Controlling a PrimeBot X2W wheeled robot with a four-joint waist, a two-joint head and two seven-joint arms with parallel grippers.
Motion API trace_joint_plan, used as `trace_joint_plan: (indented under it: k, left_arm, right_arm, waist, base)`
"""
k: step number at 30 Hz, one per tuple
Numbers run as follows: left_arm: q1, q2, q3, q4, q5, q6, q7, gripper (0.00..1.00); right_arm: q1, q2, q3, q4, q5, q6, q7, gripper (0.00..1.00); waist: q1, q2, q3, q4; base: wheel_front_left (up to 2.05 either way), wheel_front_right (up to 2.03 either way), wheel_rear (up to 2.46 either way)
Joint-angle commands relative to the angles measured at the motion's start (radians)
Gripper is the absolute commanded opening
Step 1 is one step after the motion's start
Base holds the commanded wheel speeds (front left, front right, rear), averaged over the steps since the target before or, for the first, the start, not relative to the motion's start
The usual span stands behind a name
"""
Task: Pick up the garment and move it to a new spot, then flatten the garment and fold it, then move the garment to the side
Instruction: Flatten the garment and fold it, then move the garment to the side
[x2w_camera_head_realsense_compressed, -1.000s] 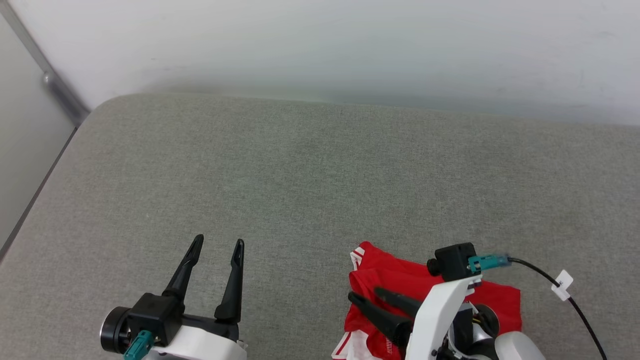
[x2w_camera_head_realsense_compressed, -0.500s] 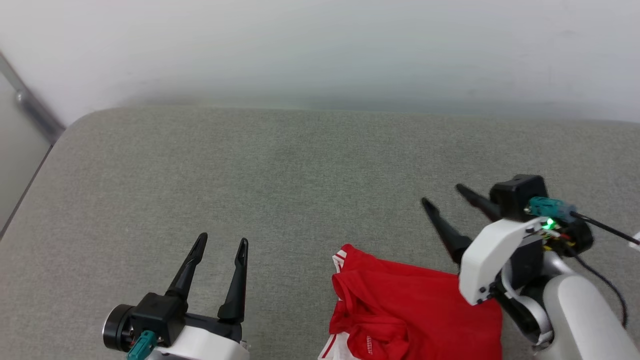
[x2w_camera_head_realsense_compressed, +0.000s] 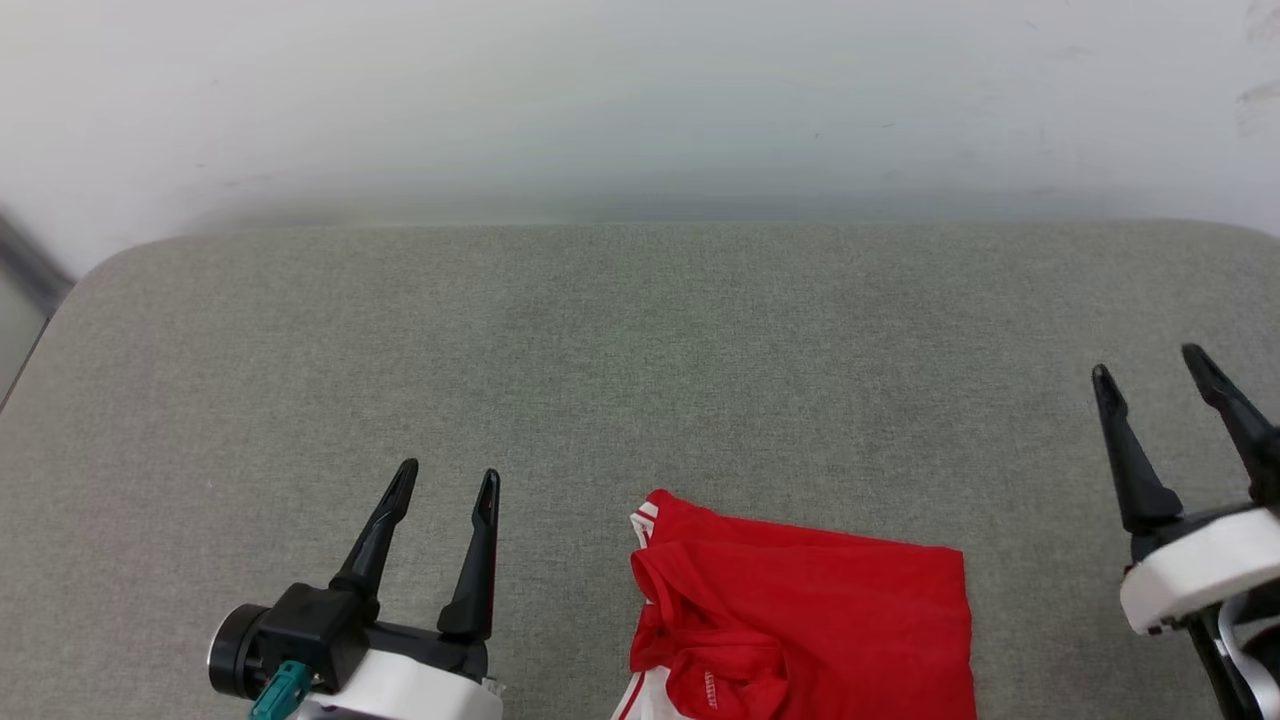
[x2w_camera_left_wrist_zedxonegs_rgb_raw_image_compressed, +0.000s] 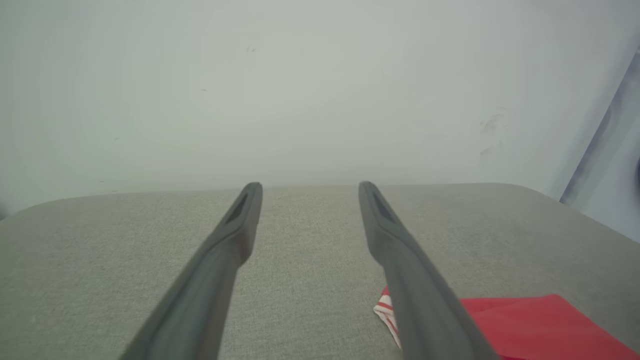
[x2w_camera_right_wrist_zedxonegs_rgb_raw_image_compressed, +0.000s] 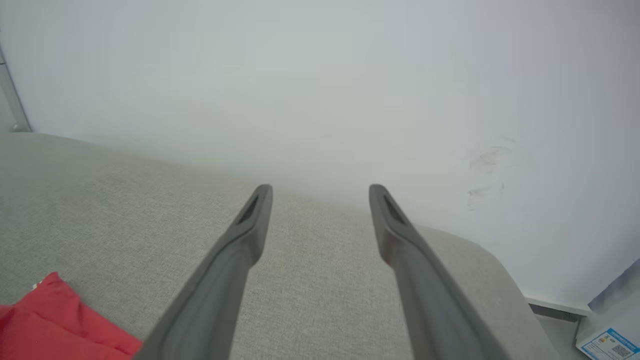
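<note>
Fingers (x2w_camera_head_realsense_compressed: 370, 545) of our left gripper (x2w_camera_head_realsense_compressed: 449, 472) stand spread and empty over the front-left part of the bench (x2w_camera_head_realsense_compressed: 600, 350). Our right gripper (x2w_camera_head_realsense_compressed: 1148, 362) is spread and empty too, near the bench's right edge. A second ago that right gripper was open above the garment (x2w_camera_head_realsense_compressed: 810, 620). It has since risen and swung out to the right, so the cloth now lies free of both arms. The head camera has also shifted, so we do not read the garment itself as having travelled.

The garment sits at the front edge, right of the middle and between our two grippers. It is a rough red rectangle, rumpled on its left side where the white striped trim shows. We judge that one placing has just ended and that the left side needs smoothing.

Bare bench runs wide behind the garment up to the wall (x2w_camera_head_realsense_compressed: 600, 100) and out towards the back-left corner. On the right, the rounded back corner leaves less room.
</note>
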Motion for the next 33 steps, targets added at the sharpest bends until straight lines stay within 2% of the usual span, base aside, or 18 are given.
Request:
trace_joint_plan:
  k: [1,5,12,28,33]
  left_arm:
    - [0.008,-0.005,0.001,-0.007,0.000,-0.001,-0.002,1.00]
    - [0.025,-0.008,-0.003,-0.028,-0.008,-0.001,-0.002,1.00]
    - [0.049,-0.013,-0.017,-0.038,-0.004,-0.001,-0.002,1.00]
    - [0.028,-0.009,-0.022,-0.024,0.003,-0.001,-0.002,1.00]
    - [0.023,-0.010,-0.026,-0.021,0.003,-0.001,-0.002,1.00]
  right_arm:
    - [0.041,0.025,-0.030,-0.025,-0.001,-0.001,-0.027,1.00]
    - [0.144,0.094,-0.086,-0.081,-0.005,0.000,-0.089,1.00]
    - [0.197,0.155,-0.088,-0.085,-0.009,0.000,-0.127,1.00]
    - [0.200,0.148,-0.071,-0.069,0.006,0.000,-0.103,1.00]
    - [0.215,0.128,-0.047,-0.071,0.016,0.000,-0.035,1.00]
  waist:
    - [0.0000,0.0000,0.002,-0.003]
    - [0.0000,0.0000,0.010,-0.008]
    - [0.0000,0.0000,0.013,-0.002]
    - [0.0000,0.0000,0.020,0.006]
    - [0.0000,0.0000,0.032,0.010]
  base:
    - [0.00,0.00,0.00]
    - [0.00,0.00,0.00]
    - [0.00,0.00,0.00]
    - [0.00,0.00,0.00]
    - [0.00,0.00,0.00]
